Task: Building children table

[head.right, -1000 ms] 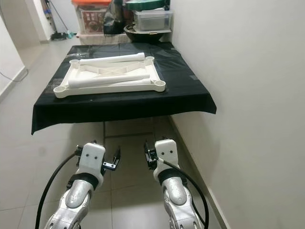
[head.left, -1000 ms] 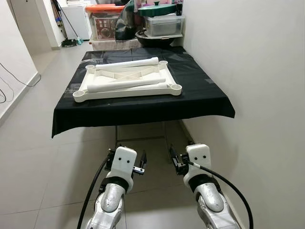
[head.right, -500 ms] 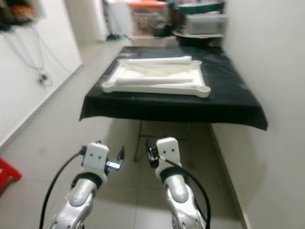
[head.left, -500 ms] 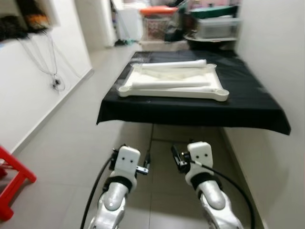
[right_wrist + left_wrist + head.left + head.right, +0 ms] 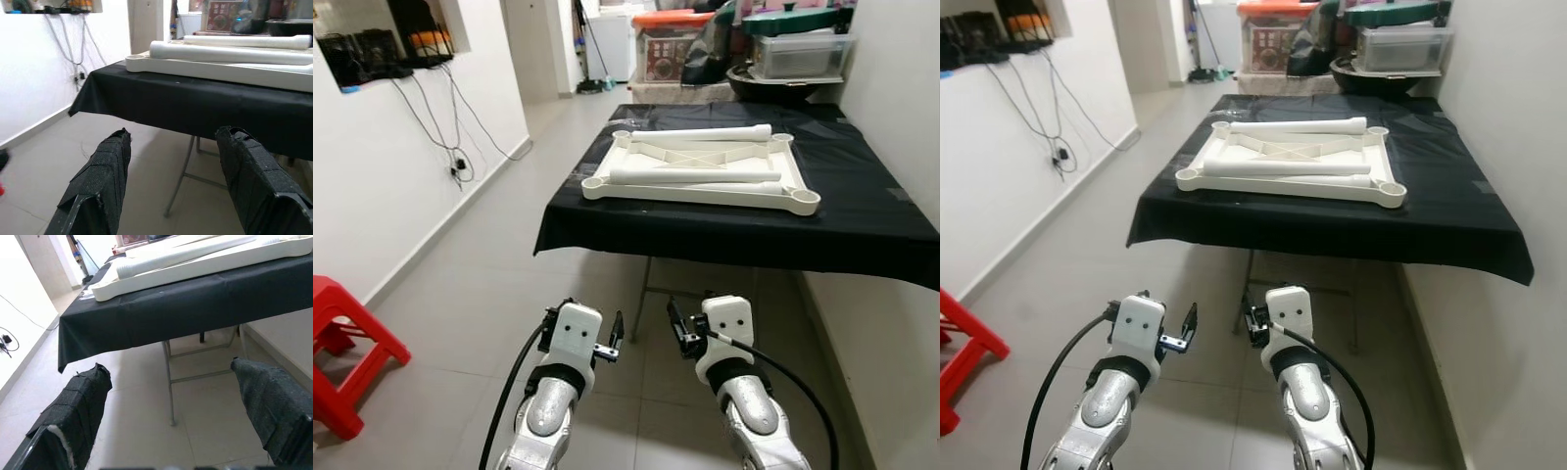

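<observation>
A white children's tabletop (image 5: 801,192) lies upside down on a table draped in black cloth (image 5: 871,230), with round leg sockets at its corners. White leg tubes rest on it, two near the front (image 5: 695,176) and at least one along the back (image 5: 700,133). The tabletop's edge and tubes also appear in the left wrist view (image 5: 195,259) and the right wrist view (image 5: 230,66). My left gripper (image 5: 612,338) and right gripper (image 5: 677,331) are held at about table-top height in front of the table, both open and holding nothing. Both are well short of the table.
A red plastic stool (image 5: 342,348) stands at the left on the tiled floor. A white wall with hanging cables (image 5: 450,108) runs along the left, another wall (image 5: 901,88) on the right. Storage boxes and a lidded bin (image 5: 783,44) are stacked behind the table. Folding metal legs (image 5: 646,289) show under the cloth.
The camera has swung left, so the table now sits right of centre and the left wall and red stool have come into view. Both grippers keep the same open pose.
</observation>
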`<state>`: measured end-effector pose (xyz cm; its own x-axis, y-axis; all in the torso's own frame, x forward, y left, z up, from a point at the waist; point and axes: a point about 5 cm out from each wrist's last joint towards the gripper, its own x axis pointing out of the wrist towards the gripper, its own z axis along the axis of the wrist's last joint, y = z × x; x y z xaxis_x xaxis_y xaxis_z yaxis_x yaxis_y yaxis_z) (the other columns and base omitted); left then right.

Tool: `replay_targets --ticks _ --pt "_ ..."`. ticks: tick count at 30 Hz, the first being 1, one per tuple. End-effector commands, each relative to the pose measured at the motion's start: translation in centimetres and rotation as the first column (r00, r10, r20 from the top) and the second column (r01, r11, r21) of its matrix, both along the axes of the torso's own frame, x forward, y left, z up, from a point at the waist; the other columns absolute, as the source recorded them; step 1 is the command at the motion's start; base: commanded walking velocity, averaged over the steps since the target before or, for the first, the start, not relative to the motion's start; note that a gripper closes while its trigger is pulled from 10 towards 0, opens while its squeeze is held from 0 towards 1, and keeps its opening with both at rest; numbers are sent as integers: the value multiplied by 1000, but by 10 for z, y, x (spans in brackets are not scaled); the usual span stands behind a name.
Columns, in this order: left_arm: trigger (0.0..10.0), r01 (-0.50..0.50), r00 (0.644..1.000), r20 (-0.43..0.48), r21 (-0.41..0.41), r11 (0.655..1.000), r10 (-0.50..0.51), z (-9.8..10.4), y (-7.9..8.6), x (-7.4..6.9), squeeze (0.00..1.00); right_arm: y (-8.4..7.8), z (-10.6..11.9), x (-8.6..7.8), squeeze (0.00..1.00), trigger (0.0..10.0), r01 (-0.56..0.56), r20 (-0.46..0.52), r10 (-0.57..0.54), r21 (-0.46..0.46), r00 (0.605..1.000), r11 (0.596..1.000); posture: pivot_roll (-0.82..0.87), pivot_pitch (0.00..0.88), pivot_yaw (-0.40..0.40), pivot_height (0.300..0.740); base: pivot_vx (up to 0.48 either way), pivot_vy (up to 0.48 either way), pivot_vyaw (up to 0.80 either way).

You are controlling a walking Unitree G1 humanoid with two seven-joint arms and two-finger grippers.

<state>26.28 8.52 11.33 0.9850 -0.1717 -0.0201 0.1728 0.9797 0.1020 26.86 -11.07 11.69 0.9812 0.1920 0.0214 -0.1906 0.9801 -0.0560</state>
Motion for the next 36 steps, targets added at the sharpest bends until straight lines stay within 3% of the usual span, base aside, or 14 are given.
replay_targets --ticks 1,22,36 --pt "10000 7 1000 -9 -9 1000 -7 -3 -4 -1 0 2 -4 0 0 10000 -7 -32 7 13 999 1000 8 0 -9 740 0 0 0" --pt "10000 29 999 -20 -16 999 -30 -3 -8 -1 0 3 -5 0 0 10000 -19 -44 19 4 999 1000 10 0 -7 740 0 0 0" --pt "10000 37 999 -11 -16 999 -38 -2 -8 -1 0 3 -5 2 0 10000 -19 -46 19 8 999 1000 10 0 -8 740 267 0 0"
